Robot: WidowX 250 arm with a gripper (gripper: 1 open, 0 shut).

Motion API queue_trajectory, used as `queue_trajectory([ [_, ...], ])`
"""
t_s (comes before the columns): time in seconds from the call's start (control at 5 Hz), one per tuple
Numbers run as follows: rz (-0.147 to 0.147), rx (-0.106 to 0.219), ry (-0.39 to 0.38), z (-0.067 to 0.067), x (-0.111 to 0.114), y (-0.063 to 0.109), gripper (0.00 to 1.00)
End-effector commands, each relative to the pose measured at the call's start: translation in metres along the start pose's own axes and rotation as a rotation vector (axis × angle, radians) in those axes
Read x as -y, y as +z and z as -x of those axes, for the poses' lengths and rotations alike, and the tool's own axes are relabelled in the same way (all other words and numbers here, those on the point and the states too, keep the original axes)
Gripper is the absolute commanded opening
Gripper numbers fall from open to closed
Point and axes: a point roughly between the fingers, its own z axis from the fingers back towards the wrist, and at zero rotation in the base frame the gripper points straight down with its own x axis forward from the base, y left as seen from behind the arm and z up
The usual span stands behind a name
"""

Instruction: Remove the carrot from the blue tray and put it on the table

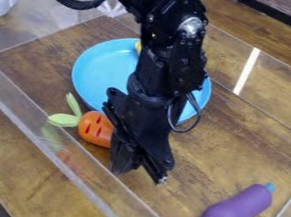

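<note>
The orange carrot (94, 126) lies on the dark wood table (238, 143), just outside the front rim of the round blue tray (102, 70). Its light green top (64, 118) points left. The right end of the carrot is hidden behind my black gripper (141, 164). The gripper points down at the table right beside the carrot, and its fingers are shut together. I see nothing held between them. The arm rises over the tray and hides the tray's middle.
A purple eggplant (235, 215) lies at the front right of the table. Low clear acrylic walls (37, 132) run along the front and left edges, close to the carrot's leafy top.
</note>
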Motion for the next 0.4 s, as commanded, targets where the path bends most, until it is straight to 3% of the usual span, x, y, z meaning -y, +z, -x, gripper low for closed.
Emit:
queue_trajectory([
  [0.0,0.004,0.037,0.026,-0.0062,-0.0039,0.0053,0.0],
  [0.2,0.007,0.041,-0.001,-0.0076,0.0026,0.0053,0.0],
])
